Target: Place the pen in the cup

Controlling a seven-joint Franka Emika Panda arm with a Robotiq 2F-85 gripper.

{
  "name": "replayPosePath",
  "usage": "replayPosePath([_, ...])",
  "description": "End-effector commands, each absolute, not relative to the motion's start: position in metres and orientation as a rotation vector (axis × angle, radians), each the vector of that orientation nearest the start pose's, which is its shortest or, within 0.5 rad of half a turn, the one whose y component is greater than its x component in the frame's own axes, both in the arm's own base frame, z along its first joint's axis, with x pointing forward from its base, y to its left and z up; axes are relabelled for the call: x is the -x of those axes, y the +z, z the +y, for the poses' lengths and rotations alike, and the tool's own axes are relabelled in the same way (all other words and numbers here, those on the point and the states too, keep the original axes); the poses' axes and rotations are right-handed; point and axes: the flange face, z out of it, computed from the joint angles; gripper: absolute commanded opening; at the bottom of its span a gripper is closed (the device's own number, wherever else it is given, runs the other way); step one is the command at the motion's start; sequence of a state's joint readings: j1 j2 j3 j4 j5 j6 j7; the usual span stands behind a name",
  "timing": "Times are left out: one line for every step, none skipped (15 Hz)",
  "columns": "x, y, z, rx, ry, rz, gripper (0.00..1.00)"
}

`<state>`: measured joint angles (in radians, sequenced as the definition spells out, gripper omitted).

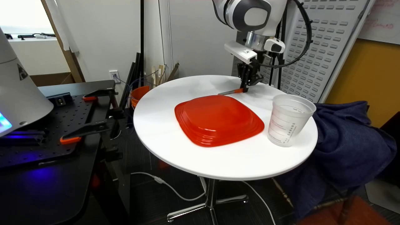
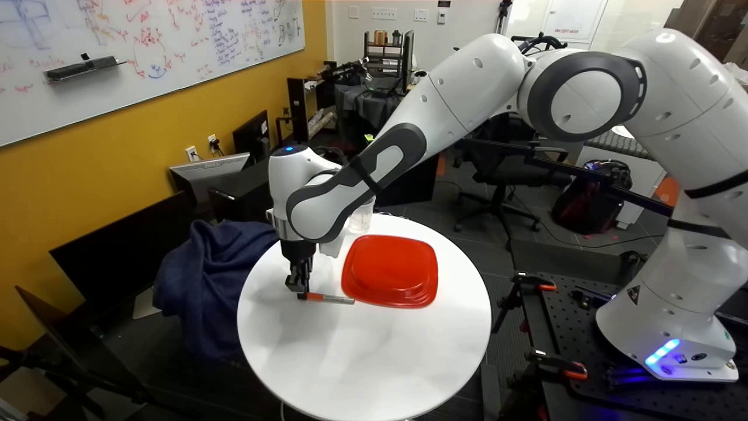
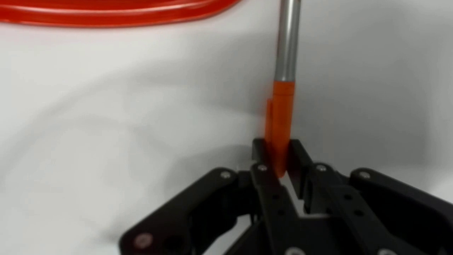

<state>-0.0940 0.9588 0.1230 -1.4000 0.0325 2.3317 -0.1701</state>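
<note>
The pen [image 1: 230,92] has an orange end and a silver-grey barrel. It lies nearly level, low over the table, in both exterior views [image 2: 331,298]; I cannot tell if it touches the surface. My gripper [image 1: 244,89] is shut on the pen's orange end, one finger on each side. In the wrist view the gripper [image 3: 276,150] holds the pen [image 3: 284,102], and its barrel points away past the top edge. The clear plastic cup [image 1: 289,123] stands upright near the table's edge, apart from the gripper. In an exterior view the arm partly hides the cup [image 2: 362,217].
A broad red square plate [image 1: 218,120] lies on the round white table [image 1: 165,150], between the pen and the table's middle; its edge shows in the wrist view [image 3: 106,16]. The pen's barrel end is close to the plate's corner. A dark blue cloth [image 1: 347,150] hangs beside the table.
</note>
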Motion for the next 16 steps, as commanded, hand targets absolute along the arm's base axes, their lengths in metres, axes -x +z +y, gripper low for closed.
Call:
replayPosePath([-0.723,0.154,0.003,3.066,-0.063,-0.166,0.05])
replayPosePath([-0.723,0.161,0.002,3.080,-0.098,-0.167,0.05])
replayPosePath([-0.724,0.167,0.001,3.093,-0.131,-0.165,0.05])
replayPosePath([-0.725,0.174,0.000,3.106,-0.168,-0.161,0.05])
replayPosePath([-0.724,0.182,-0.001,3.119,-0.208,-0.151,0.05])
replayPosePath([-0.723,0.190,-0.002,3.129,-0.252,-0.147,0.05])
replayPosePath([-0.722,0.197,-0.004,3.141,-0.295,-0.136,0.05])
replayPosePath([-0.721,0.204,-0.005,3.149,-0.332,-0.126,0.05])
replayPosePath([-0.719,0.211,-0.007,3.158,-0.372,-0.113,0.05])
replayPosePath([-0.716,0.218,-0.008,3.169,-0.410,-0.102,0.05])
replayPosePath([-0.713,0.225,-0.010,3.182,-0.446,-0.087,0.05])
replayPosePath([-0.710,0.231,-0.012,3.196,-0.479,-0.075,0.05])
replayPosePath([-0.706,0.237,-0.015,3.212,-0.508,-0.060,0.05])
replayPosePath([-0.701,0.243,-0.018,3.230,-0.540,-0.049,0.05])
replayPosePath([-0.697,0.251,-0.021,3.248,-0.566,-0.033,0.05])
replayPosePath([-0.692,0.260,-0.025,3.267,-0.594,-0.021,0.05])
